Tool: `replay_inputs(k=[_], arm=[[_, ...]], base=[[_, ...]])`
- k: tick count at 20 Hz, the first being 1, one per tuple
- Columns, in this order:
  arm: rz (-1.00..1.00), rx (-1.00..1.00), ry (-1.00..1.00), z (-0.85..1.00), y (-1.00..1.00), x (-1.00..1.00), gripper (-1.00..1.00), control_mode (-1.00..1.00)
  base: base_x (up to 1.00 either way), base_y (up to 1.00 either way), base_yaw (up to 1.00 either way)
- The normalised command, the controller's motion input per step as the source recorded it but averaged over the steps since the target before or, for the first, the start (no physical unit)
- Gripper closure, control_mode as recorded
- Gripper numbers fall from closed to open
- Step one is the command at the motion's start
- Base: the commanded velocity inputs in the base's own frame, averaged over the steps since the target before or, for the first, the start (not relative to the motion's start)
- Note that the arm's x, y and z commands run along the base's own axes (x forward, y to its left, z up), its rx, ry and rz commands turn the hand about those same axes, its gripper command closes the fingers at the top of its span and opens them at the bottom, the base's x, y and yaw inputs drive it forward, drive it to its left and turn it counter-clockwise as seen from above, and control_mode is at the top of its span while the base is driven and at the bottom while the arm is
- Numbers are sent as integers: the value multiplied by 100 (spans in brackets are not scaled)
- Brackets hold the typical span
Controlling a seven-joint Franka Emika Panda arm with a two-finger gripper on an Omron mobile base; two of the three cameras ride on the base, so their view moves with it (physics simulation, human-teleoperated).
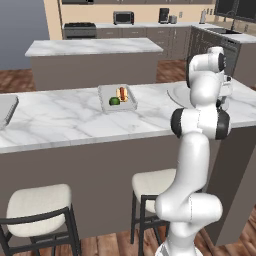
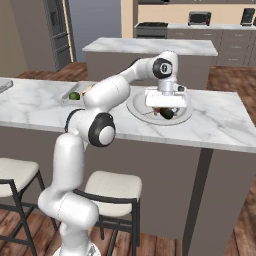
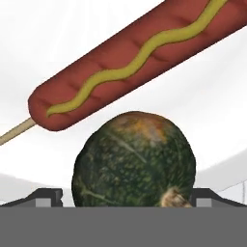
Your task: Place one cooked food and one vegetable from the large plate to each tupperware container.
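On the marbled counter (image 2: 220, 120) we list: large plate (image 2: 137, 111), round, pale; dark green mottled squash (image 3: 135, 161); mustard-striped sausage on stick (image 3: 130, 65); fingers (image 3: 48, 197) apart, flanking squash.

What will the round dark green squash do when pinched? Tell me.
The round dark green squash looks hard and rigid, so it probably won't deform. Its rounded sides may slip from the open gripper or roll on the large plate.
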Motion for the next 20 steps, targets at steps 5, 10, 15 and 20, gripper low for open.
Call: replay_inputs(k=[5,10,15,20], arm=[[0,0,1,-5,11,0,100,-100],[0,0,0,-1,8,0,100,-100],[0,-1,0,2,6,0,100,-100],[0,-7,0,27,17,-4,100,-100]], base=[[0,0,0],[0,0,0],[0,0,0],[0,0,0]])
